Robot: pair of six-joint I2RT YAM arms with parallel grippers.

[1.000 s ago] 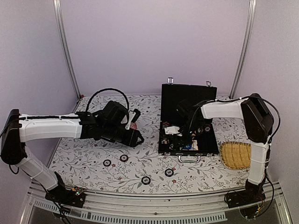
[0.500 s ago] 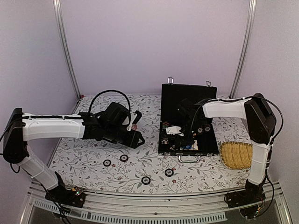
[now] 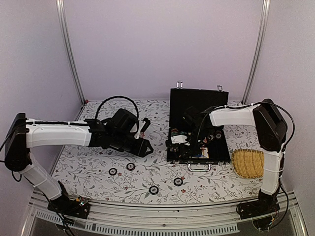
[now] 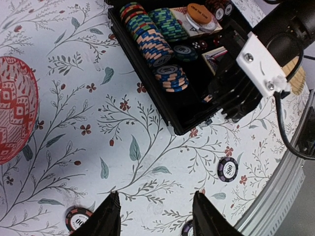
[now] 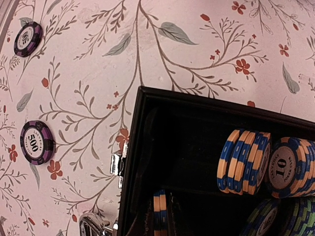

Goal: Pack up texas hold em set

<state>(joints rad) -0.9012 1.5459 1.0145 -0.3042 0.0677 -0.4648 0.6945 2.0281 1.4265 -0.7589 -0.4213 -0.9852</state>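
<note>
**Black briefcase** (image 3: 197,101): one, open on the counter (image 3: 88,162). The lid stands upright at the back and the silver handle (image 3: 199,167) is at the near edge. It lies well apart from the left fingers (image 4: 109,216), out beyond their tips. The right fingers (image 4: 231,98) reach down inside it.

**Contents of the case:**
- Rows of chips (image 4: 145,34) standing on edge in blue, orange, green and red, packed too tightly to count.
- One short stack of blue-and-orange chips (image 4: 170,78).
- One single dark chip (image 4: 184,51) lying flat.
- One orange disc (image 4: 199,11) at the far end.
- One red-patterned card deck (image 4: 219,54), partly hidden behind the right fingers.

**Loose chips** (image 3: 130,166): four on the counter in the overhead view, all outside the case, in a scattered line near the front edge. One dark chip (image 4: 78,219) lies just beside the outer face of one left finger. A purple-rimmed chip (image 4: 228,168) lies beyond the other finger, near the case corner.

**Left fingers:** about half open over bare counter, with nothing between them.

**Right fingers:** closed together inside the near-left corner of the case. Two blue-and-orange chips show edge-on between them.

**Pink patterned dome** (image 4: 15,113): one, on the counter, off to one side of the left fingers.

**Yellow woven tray** (image 3: 247,163): one, just beside the case. Its contents cannot be made out.
</note>
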